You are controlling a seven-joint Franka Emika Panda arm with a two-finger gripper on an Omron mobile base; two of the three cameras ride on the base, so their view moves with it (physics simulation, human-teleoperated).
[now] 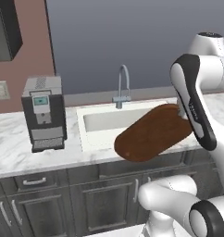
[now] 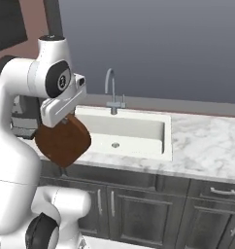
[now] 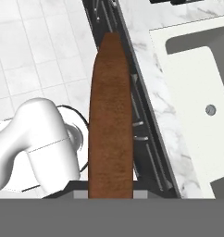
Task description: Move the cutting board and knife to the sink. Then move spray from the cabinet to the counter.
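Counter (image 1: 12,152): white marble with grey veins, running the width of the wall over dark grey base cabinets (image 1: 44,203) with metal bar handles.

Arm: white, dark joints, rising from the base and bent over the counter's front edge.

Sink (image 2: 160,141): white rectangular basin sunk in the counter, round drain (image 2: 115,145) in its floor. A curved grey faucet (image 1: 122,85) stands at the back rim.

Cutting board (image 1: 153,132): dark reddish-brown oval, held off the counter. In the left base view it hangs tilted over the sink's front right corner and the counter edge. In the right base view it sits just left of the basin, out past the counter front. In the hand view it is seen edge-on, running up from the bottom along the cabinet fronts, the sink off to its right.

Coffee machine (image 1: 43,113): grey and black, upright on the counter, left of the sink, well apart from the board.

Gripper (image 2: 66,118): clamped on one end of the cutting board; fingertips showing on both sides of the board in the hand view.
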